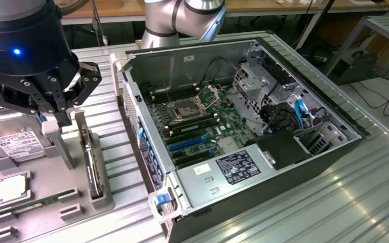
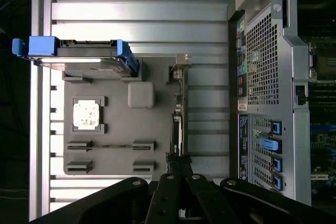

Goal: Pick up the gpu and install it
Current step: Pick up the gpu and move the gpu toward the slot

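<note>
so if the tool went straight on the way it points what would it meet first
Probably the upper edge of the gpu, standing on edge in the grey tray; the tool lines up with it in the wrist view. Depth is unclear.

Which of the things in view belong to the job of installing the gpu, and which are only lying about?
For the job: gpu, tool, open computer case, its blue card slots.

Lying about: hard drive, processor chip, green memory stick, all on the grey holder.
</note>
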You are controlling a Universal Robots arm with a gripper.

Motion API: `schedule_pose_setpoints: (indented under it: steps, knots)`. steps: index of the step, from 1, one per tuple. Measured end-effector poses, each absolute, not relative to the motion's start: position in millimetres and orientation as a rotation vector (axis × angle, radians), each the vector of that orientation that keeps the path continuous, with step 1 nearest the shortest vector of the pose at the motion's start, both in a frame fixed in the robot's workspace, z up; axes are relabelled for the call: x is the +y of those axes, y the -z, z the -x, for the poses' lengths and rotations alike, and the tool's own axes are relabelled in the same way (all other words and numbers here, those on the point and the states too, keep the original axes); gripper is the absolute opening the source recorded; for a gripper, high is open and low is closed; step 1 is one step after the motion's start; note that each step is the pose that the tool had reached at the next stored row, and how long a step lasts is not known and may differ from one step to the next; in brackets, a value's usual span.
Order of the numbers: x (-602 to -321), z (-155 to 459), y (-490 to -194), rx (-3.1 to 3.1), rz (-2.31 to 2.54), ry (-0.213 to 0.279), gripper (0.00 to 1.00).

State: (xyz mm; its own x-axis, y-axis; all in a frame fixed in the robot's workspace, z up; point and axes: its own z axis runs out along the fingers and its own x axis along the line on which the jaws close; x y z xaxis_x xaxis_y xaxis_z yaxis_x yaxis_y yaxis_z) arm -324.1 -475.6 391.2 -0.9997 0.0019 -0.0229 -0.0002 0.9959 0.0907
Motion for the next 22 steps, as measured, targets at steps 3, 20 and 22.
schedule_pose_setpoints:
  steps: [3,20,22]
  knots:
    - [-475.6,324.1,-391.2,3.115,-0.001,-0.142,0.11]
    - [-469.5,323.3,-390.1,3.121,0.021,-0.100,0.66]
    - [-469.4,323.3,-389.9,3.122,0.033,-0.098,0.66]
